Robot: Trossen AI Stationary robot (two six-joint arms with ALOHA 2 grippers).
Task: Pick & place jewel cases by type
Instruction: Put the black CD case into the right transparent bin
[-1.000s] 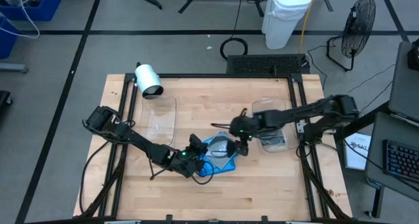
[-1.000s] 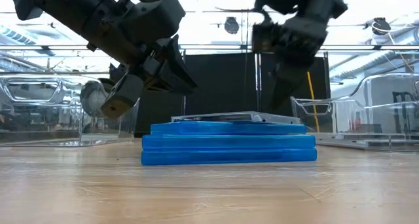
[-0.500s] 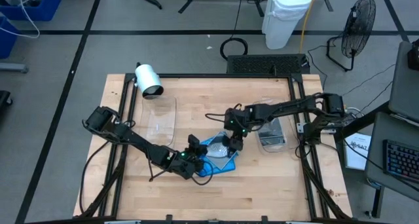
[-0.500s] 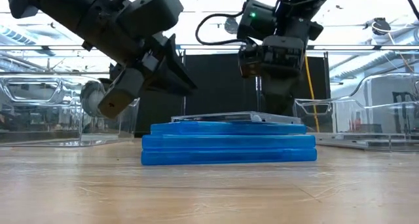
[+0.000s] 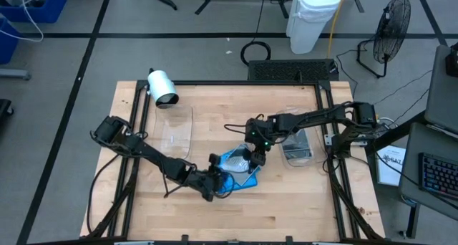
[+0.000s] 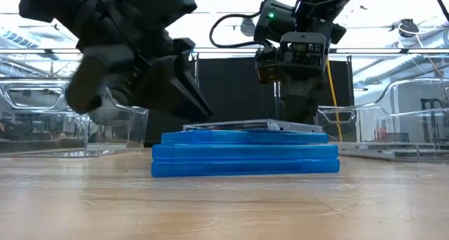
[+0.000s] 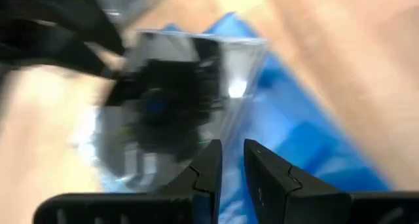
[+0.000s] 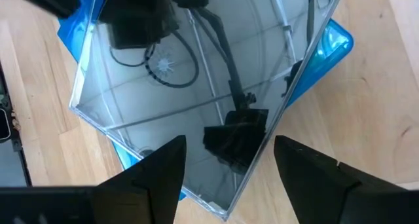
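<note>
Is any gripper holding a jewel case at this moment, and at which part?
Nothing is held. The right gripper hangs open above the clear jewel case topping the blue stack; the left gripper, nearly closed, holds nothing.

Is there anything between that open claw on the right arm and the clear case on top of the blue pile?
Nothing visible. The right gripper hangs directly over the clear case, fingers spread wide, with only air between. The left gripper sits at the near-left edge of the blue cases, off to the side, not in the path.

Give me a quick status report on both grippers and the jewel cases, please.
Right gripper open above clear case. Left gripper nearly closed, empty. Blue cases stacked beneath.
</note>
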